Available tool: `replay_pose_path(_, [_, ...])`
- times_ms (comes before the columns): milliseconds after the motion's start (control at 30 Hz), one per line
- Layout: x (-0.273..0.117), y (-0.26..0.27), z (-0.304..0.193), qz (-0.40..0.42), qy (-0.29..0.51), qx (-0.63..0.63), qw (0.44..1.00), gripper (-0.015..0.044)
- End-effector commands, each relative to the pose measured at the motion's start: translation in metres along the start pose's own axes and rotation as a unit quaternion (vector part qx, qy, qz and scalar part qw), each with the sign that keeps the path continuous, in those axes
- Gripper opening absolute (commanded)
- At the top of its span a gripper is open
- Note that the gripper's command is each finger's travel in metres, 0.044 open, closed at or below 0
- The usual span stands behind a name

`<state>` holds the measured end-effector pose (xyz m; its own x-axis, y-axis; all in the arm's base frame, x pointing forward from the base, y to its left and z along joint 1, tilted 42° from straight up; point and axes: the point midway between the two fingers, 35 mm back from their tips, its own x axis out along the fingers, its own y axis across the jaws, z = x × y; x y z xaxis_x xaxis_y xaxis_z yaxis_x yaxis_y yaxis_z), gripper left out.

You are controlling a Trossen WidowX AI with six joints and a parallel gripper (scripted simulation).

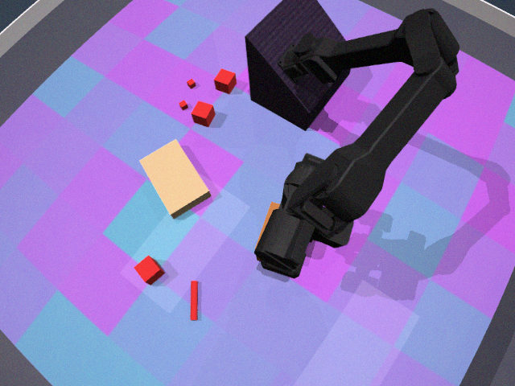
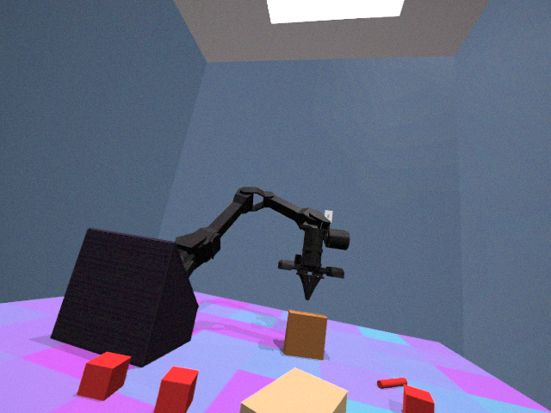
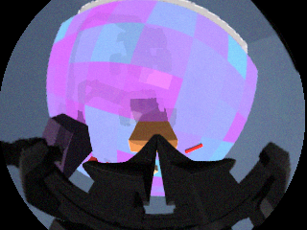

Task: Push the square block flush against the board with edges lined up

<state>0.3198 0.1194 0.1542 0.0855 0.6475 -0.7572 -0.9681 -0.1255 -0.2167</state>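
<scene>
My tool [image 1: 318, 215] [image 2: 307, 298] [image 3: 156, 137] is narrow, its tapered fingertips together with nothing between them, which I judge suits pushing without lifting. It hangs above the square block [image 1: 267, 222] [image 2: 305, 335] [image 3: 155, 130], the task's thing to bring over: smooth, orange-brown, thin, standing on a narrow side on the patchwork worktop [image 1: 270, 332] [image 2: 213, 351] [image 3: 211, 72]. Standing like that, it could topple if I press high, so I would want a low contact. The pale tan board [image 1: 175, 176] [image 2: 295, 391] [image 3: 155, 170], a smooth, flat-topped slab, lies beyond the block from my tool, well apart from it. I judge I must come down on the block's side away from the board, then push squarely to bring an edge even.
</scene>
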Motion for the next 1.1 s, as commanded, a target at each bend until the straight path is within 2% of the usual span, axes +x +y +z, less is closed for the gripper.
replay_pose_path(0, [-0.003,0.005,-0.001,0.006,-0.012,-0.008,1.0,0.0])
replay_pose_path(200, [0.047,0.006,0.0,0.005,-0.016,-0.008,1.0,0.0])
replay_pose_path(1067, [0.049,0.004,-0.033,0.006,-0.014,-0.008,1.0,0.0])
